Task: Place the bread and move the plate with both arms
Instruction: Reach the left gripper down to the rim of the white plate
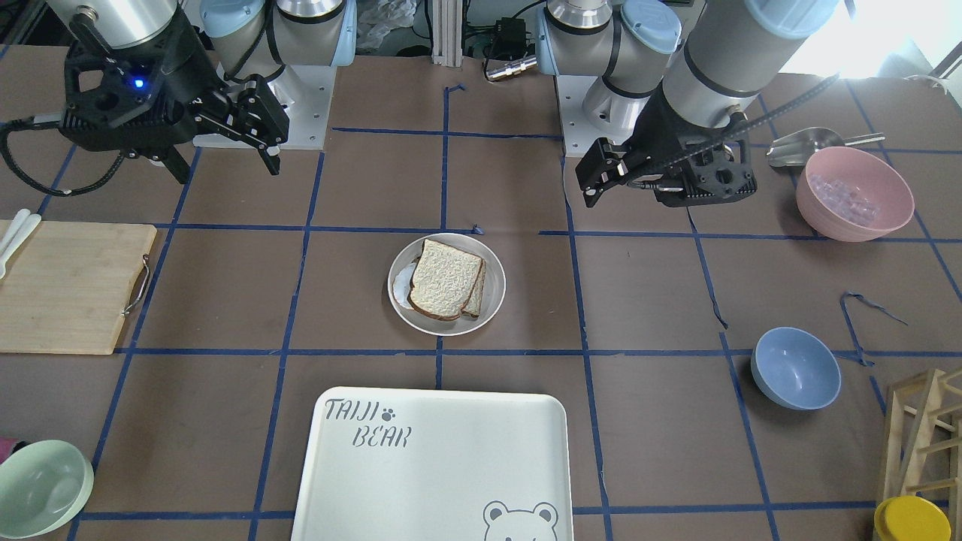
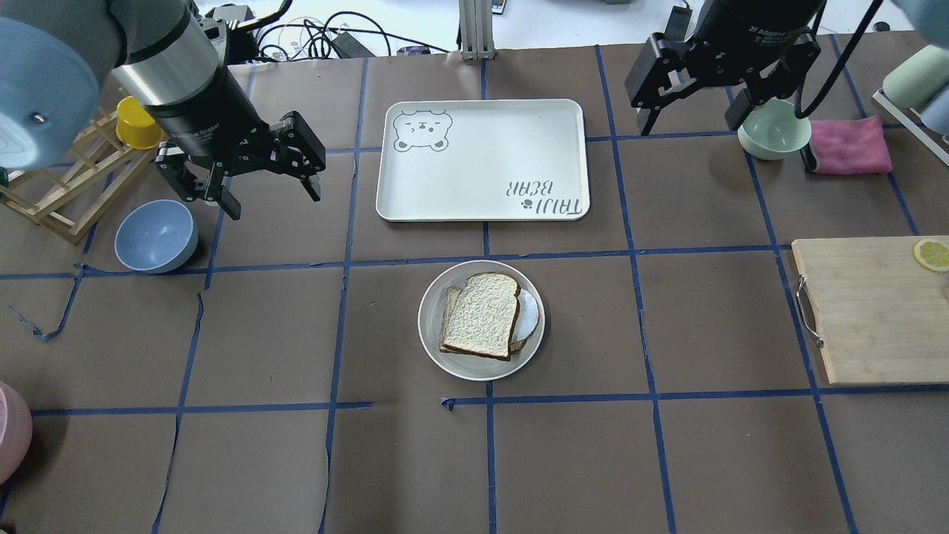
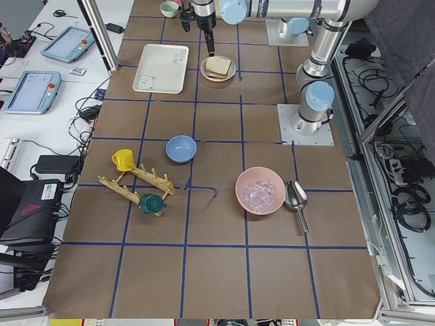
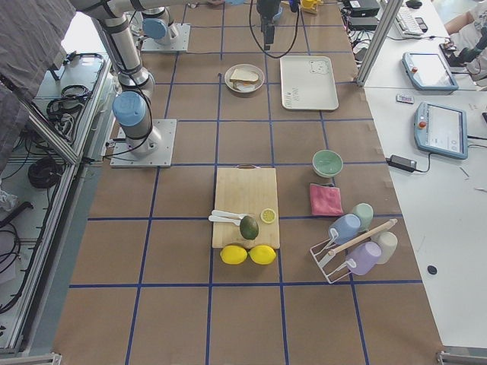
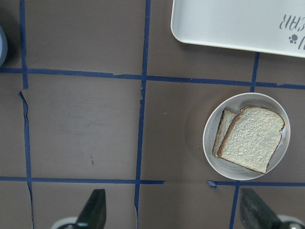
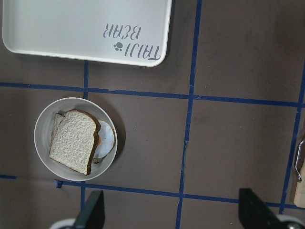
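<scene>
well apart: bread (image 2: 483,314), left tool (image 2: 256,167)

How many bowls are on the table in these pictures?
3. A pink bowl holding clear pieces by the metal scoop, a blue bowl beside the wooden rack, and a mint-green bowl next to the pink cloth.

The plate (image 2: 434,326) sits mid-bench (image 2: 667,460), and the bread (image 2: 483,315) lies in it on top of another slice (image 2: 448,311). The tray (image 2: 482,159) lies beyond the plate, on the side away from the robot. The left tool (image 2: 272,202) hangs left of the tray, beside a bowl (image 2: 156,236); the right tool (image 2: 688,122) hangs right of it, beside a second bowl (image 2: 773,130). A cutting board (image 2: 875,311) lies well right of the plate.
</scene>
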`<state>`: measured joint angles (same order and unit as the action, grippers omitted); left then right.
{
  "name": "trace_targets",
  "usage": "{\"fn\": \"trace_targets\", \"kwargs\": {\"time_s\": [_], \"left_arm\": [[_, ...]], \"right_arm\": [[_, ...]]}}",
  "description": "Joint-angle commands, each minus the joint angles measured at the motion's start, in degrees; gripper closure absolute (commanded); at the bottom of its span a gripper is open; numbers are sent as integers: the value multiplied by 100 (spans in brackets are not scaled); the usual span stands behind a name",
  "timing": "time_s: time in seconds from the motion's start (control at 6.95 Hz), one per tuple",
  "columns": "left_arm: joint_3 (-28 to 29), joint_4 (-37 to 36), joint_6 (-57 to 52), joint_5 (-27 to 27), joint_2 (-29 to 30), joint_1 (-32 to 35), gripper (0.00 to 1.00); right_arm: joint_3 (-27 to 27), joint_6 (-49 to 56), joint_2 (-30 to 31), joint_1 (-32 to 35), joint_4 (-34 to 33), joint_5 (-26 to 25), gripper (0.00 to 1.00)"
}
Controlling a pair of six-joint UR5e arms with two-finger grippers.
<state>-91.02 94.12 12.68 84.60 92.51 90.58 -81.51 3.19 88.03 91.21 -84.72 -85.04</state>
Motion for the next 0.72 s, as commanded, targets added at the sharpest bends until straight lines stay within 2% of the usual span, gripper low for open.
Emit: {"fn": "trace_targets", "kwargs": {"time_s": [0.0,0.14,0.43,0.58], "left_arm": [[-781,-950,1100,-223,257,510,0],[-1255,-1609,1218,-260,372,687,0],[-2266,-2699,1202,-740,539,751,0],[-2654,-3332,1158,-752,679,751,0]], "right_arm": [[-381,-98,22,465,-796,-387,0],[-549,-238,-39,529,-1244,-651,0],[-568,-222,-57,390,-1222,-601,0],[-585,-213,-49,293,-1144,-601,0]]}}
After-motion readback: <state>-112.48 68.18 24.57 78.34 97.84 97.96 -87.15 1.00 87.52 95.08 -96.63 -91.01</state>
